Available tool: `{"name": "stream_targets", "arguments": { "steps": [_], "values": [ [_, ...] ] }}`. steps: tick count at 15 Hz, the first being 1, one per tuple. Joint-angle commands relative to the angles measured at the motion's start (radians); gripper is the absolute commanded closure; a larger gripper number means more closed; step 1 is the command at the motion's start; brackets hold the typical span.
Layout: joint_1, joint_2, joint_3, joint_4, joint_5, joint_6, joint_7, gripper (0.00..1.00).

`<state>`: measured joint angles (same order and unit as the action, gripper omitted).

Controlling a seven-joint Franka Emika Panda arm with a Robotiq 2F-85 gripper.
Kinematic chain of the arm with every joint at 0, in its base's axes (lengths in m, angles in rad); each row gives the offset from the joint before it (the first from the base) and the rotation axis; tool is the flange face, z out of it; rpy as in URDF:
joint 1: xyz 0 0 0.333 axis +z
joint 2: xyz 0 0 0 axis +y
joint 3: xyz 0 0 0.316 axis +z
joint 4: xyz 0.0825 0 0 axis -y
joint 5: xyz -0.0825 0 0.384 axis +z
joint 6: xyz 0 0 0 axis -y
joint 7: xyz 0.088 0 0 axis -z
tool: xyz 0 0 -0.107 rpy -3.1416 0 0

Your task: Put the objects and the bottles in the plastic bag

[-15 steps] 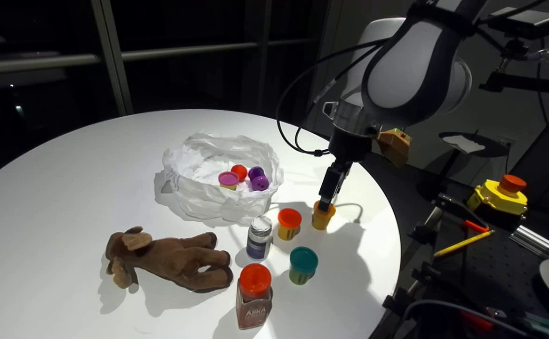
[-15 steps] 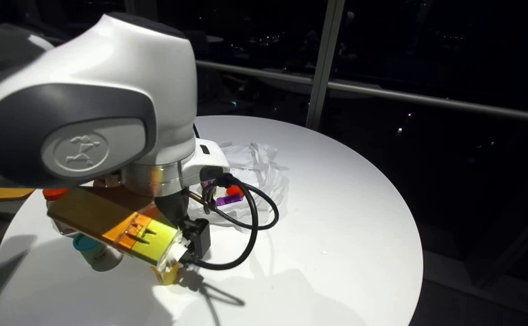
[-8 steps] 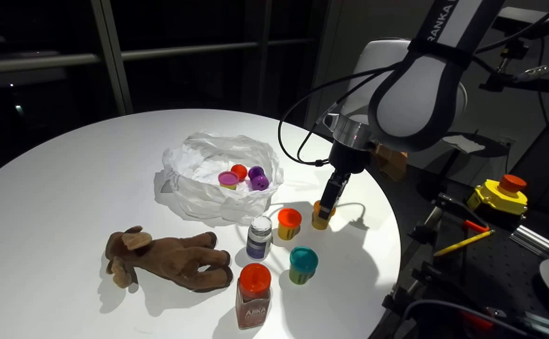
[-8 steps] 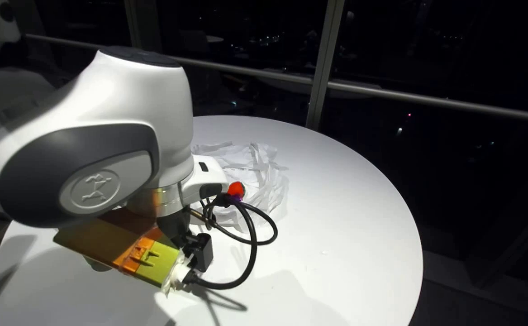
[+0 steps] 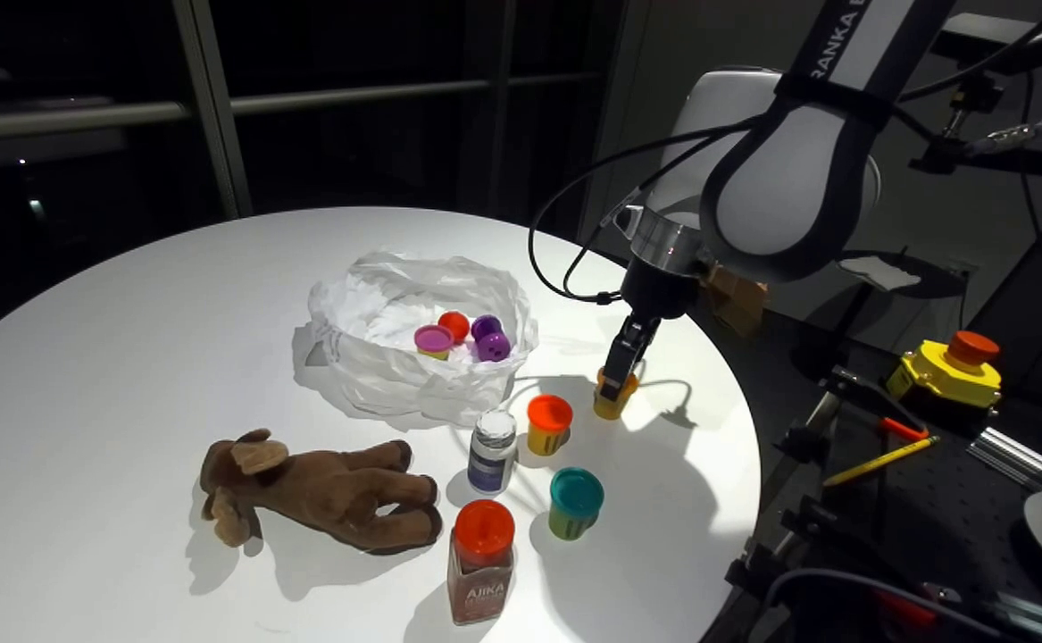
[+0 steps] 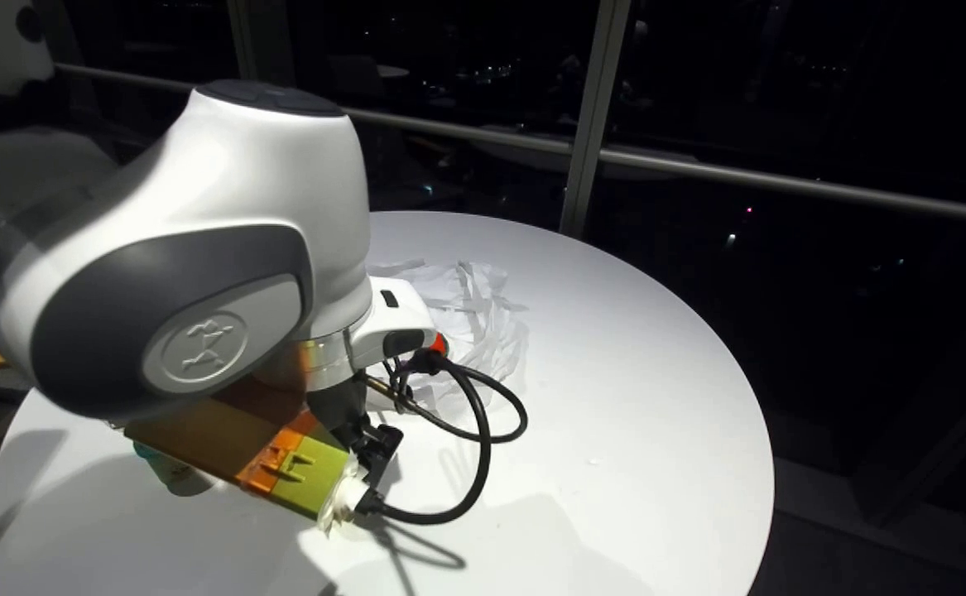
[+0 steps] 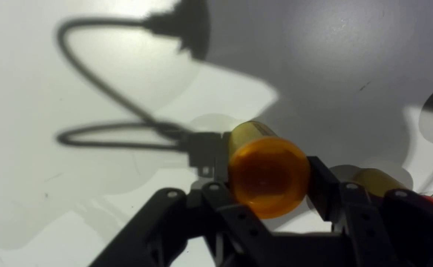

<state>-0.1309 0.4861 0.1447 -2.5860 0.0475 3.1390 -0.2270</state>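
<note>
The black, hard, blocky gripper point(image 7: 270, 176) pinches a small yellow tub with a round orange lid point(image 5: 610, 411), one finger on each side in the wrist view; the lid looks smooth and shiny, with a ring around a darker middle; the tub is outside the thin, crinkly, white plastic bag point(image 5: 413, 393), and whether its bottom touches the smooth, round, white table point(image 5: 172, 357) is hard to tell; the bag is bunched into a wide, wrinkly nest, and in it are a yellow tub with a pink lid point(image 5: 434, 339), a round red thing point(image 5: 454, 327) and round purple things point(image 5: 493, 346); near it stand a white bottle with a dark blue label point(image 5: 492, 453), a yellow tub with a red lid point(image 5: 549, 425), a green tub with a teal lid point(image 5: 575, 503) and a boxy jar with a red lid point(image 5: 483, 563); a soft, brown, floppy toy animal point(image 5: 333, 496) lies close by; half a second ago the pinched tub and the gripper showed a bit lower in an exterior view; the white and dark grey arm point(image 6: 284, 207) has shifted too; the toy, bottle and jar have stayed put.
</note>
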Motion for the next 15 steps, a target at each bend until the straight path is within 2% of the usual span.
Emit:
{"name": "stream_targets", "arguments": {
  "steps": [1,2,5,8,12,15],
  "values": [
    [0.044,-0.108,-0.042,-0.004,-0.02,-0.073,0.079,0.71],
    [0.074,-0.148,-0.069,0.007,-0.017,-0.126,0.104,0.71],
    [0.078,-0.22,-0.057,0.081,-0.009,-0.281,0.121,0.71],
    [0.099,-0.209,-0.065,0.229,-0.012,-0.387,0.129,0.71],
    [0.141,-0.112,-0.095,0.409,-0.046,-0.417,0.177,0.71],
    [0.148,-0.011,-0.084,0.528,-0.015,-0.403,0.18,0.71]
  ]
}}
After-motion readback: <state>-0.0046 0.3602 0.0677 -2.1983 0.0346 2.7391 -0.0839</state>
